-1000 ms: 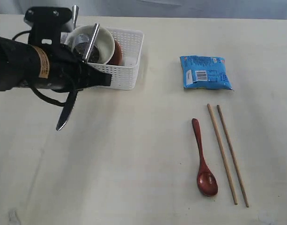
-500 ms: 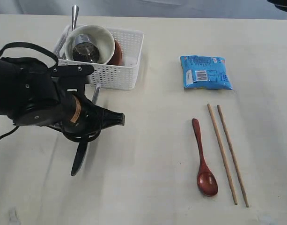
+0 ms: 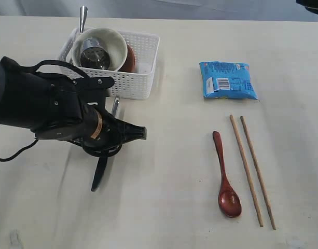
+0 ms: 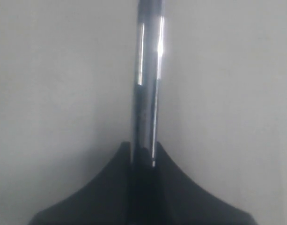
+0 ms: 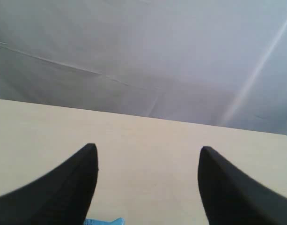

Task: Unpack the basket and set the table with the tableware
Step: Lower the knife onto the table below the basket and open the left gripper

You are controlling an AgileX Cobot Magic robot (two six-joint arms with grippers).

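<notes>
A: How many pieces are out on the bench (image 3: 164, 207)?

B: One dark red spoon (image 3: 224, 174) and two chopsticks (image 3: 246, 168), side by side just right of it, not touching. One blue packet (image 3: 229, 80) lies beyond them.

A: And in the basket (image 3: 134, 85)?

B: One bowl (image 3: 114, 44) with one steel cup (image 3: 94, 54) inside it, one reddish plate (image 3: 129, 58) on edge behind the bowl, and one steel handle (image 3: 83, 14) sticking up at a far corner. I can't tell which utensil that is.

A: The knife (image 3: 100, 174)?

B: One, pinched by the left gripper (image 4: 143, 157) in front of the basket, blade angled down toward the bench. I can't tell whether its tip touches.

A: The right gripper (image 5: 148, 168)?

B: Spread wide, holding nothing, above the bench's far edge.
</notes>
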